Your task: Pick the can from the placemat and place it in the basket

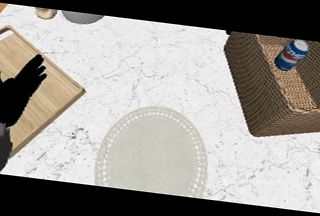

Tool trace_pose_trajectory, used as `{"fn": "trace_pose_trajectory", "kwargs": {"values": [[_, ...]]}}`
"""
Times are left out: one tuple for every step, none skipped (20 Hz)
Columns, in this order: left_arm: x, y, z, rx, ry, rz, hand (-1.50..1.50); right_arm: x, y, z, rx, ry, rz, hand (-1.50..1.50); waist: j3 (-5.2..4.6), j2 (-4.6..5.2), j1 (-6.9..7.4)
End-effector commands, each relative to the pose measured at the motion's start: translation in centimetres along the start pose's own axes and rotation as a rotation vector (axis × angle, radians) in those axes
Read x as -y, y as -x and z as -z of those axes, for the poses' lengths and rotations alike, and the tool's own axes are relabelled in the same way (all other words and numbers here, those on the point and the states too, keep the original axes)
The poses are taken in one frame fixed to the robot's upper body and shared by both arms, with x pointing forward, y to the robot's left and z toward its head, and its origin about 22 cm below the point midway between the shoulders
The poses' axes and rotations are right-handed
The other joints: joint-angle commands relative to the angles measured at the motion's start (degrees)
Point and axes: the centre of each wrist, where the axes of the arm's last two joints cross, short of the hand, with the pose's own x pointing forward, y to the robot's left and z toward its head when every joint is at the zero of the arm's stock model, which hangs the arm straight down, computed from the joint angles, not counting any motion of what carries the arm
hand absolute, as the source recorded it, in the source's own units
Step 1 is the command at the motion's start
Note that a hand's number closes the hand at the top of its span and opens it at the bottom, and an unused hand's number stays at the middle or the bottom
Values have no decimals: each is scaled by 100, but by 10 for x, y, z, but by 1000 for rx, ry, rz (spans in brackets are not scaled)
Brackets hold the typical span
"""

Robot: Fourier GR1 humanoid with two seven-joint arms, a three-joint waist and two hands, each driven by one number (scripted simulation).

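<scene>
The can (292, 55) sits inside the basket (248, 80) at the far right, off the placemat (154, 152). The left robot hand (6, 95) rests open at the left. The job looks done.

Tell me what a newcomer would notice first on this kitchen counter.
The blue, white and red drink can sits inside the brown woven wicker basket at upper right. A pale oval placemat with a dotted border lies at lower centre. At left, the black left hand rests open, fingers up, over a light wooden tray.
</scene>
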Motion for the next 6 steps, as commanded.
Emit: {"fn": "trace_pose_trajectory", "kwargs": {"values": [[-4,13,-5,-23,-29,-15,0,-6,4,-38,-173,-73,55,-150,-8,-114,-215],[-13,9,-7,-25,-31,-4,0,-10,13,-55,-193,-108,43,-150,0,-135,-191],[-8,8,-3,-22,-32,-16,0,-11,16,-58,-212,-114,56,-150,-1,-132,-320],[-15,17,-10,-52,-29,-10,0,-9,9,-54,-204,-114,63,-150,1,-215,-342],[-21,10,-6,-36,-44,-18,0,-13,21,-79,-195,-156,52,-150,-5,-162,-347],[-20,17,-10,-60,-46,-6,0,-13,20,-87,-194,-175,50,-150,-2,-226,-394]]}}
